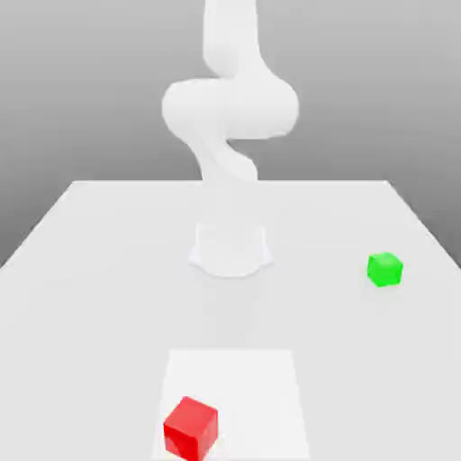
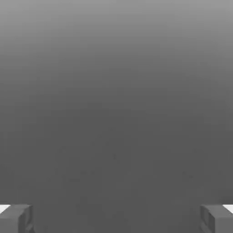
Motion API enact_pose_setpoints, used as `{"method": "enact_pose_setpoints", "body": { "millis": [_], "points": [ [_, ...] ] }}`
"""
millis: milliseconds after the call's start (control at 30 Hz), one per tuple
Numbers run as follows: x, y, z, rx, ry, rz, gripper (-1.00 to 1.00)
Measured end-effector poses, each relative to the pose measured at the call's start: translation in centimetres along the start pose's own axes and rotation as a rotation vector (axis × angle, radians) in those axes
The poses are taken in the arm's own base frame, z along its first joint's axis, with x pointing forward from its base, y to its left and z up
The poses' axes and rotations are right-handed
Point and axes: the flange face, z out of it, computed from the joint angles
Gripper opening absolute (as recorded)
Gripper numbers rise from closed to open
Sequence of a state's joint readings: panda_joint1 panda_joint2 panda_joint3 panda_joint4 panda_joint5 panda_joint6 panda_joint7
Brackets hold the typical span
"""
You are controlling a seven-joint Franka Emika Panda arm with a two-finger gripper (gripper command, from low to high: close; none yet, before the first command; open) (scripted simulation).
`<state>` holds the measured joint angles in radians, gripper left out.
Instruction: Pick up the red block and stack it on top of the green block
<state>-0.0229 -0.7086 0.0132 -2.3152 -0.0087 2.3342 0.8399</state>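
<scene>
Red block: the red block [image 1: 190, 427] sits on the surface [image 1: 90, 297] at the near edge of the exterior view, a little toward that view's left. It rests flat, turned so one corner edge faces the camera, with nothing on it or against it.

Patch: a paler square patch [image 1: 248, 387] marks the surface under and around the red block; the block lies in the patch's near corner on the exterior view's left.

Green block: the green block [image 1: 384, 269] rests on the surface toward the exterior view's right, farther back than the red one. The two blocks are well apart and nothing touches either.

Arm: the white arm [image 1: 229, 108] rises from a round base [image 1: 230, 249] at the middle of the surface and folds back on itself high up. The base stands about level with the green block in depth, apart from both blocks.

Hand: in the hand view the hand [image 2: 116, 218] shows two grey fingertips [image 2: 16, 218] at opposite sides of the picture, spread wide with a bare gap between them. They pinch nothing, and plain grey backdrop lies in front of them.

Surface: white and flat, carrying the two blocks, the patch and the arm's base.
</scene>
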Motion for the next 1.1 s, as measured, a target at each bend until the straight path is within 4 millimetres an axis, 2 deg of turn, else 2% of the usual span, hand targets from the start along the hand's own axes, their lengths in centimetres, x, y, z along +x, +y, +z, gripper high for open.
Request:
{"method": "enact_pose_setpoints", "body": {
  "millis": [100, 233, 367, 500, 733, 833, 967, 1000, 1100],
  "points": [
    [-0.1, 0.6, 6.2, -0.083, -0.043, 0.047, 0.00],
    [-0.8, 2.4, 14.0, -0.187, -0.099, 0.108, 0.00],
    [-2.1, 5.1, 21.3, -0.288, -0.156, 0.171, 0.00],
    [-4.2, 8.7, 27.9, -0.386, -0.215, 0.235, 0.00],
    [-9.6, 16.3, 37.6, -0.552, -0.323, 0.356, 0.00],
    [-12.4, 19.6, 40.9, -0.613, -0.367, 0.401, 0.00],
    [-15.0, 22.4, 44.8, -0.627, -0.378, 0.412, 0.00],
    [-15.6, 22.9, 45.6, -0.628, -0.378, 0.412, -1.00],
    [-15.6, 22.9, 45.6, -0.627, -0.377, 0.412, -1.00]
  ]
}}
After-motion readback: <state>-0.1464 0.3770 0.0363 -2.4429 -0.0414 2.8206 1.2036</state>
